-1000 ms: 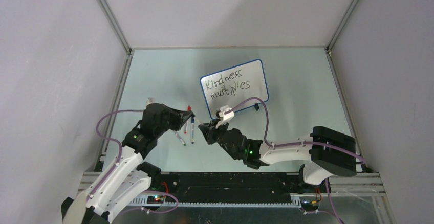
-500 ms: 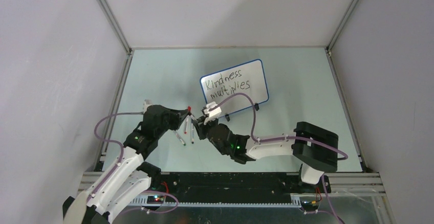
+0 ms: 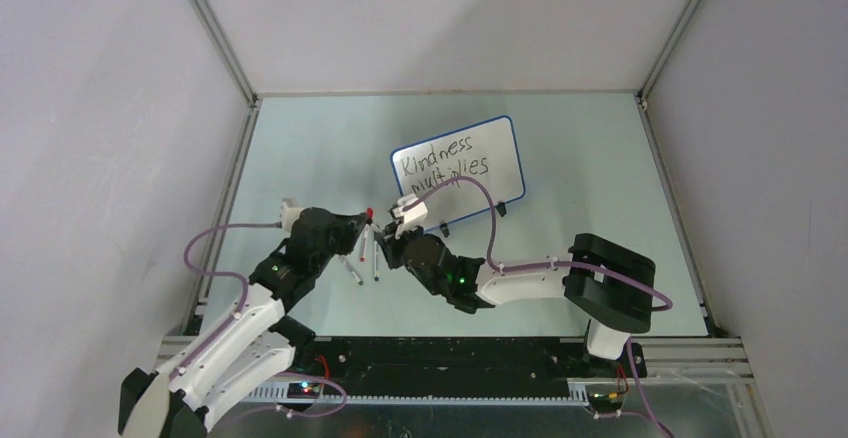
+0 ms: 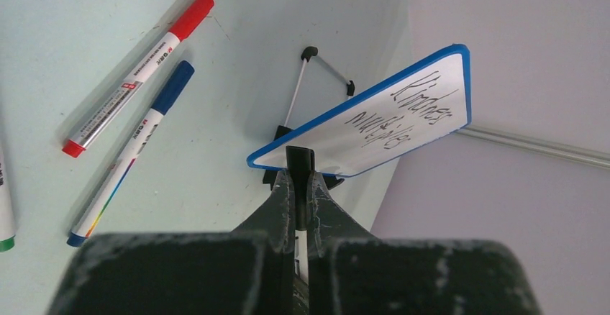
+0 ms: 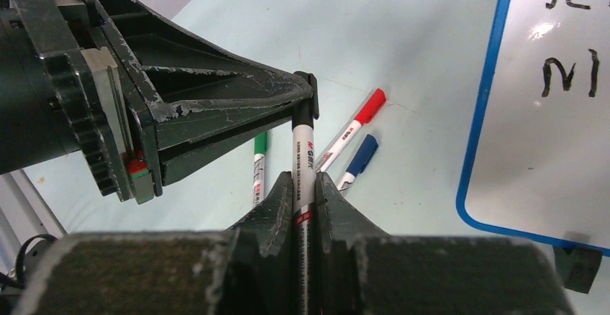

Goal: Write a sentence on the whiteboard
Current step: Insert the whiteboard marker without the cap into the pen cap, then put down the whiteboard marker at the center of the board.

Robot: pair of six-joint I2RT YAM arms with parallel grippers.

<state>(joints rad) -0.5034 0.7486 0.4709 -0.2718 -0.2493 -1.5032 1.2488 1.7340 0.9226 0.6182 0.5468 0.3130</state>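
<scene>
**Recapping the Marker: Misalignment Hazard**

Left of the worktop [image 3: 600,178] centre, the left gripper [image 4: 300,185] is pinching a small black cap [image 4: 300,158] between its fingers. A red marker [image 4: 137,74], a blue marker [image 4: 129,160] and a green marker [image 5: 260,146] are lying loose beneath it. The right gripper [image 5: 305,185] is clamping the black marker [image 5: 303,149] by its barrel, with the marker's end meeting the cap. The whiteboard [image 3: 500,173] is standing mid-worktop, carrying the sentence [image 3: 440,163].

An off-axis push is probably risking a tilted barrel, so that the cap slips free or seats crooked. The right arm's cable is also passing close to the propped board and may topple it.

One whiteboard [image 3: 500,148], two handwritten words [image 4: 424,99], four markers — red [image 4: 137,76], blue [image 4: 129,155], green [image 5: 259,157], black [image 5: 303,157].
</scene>
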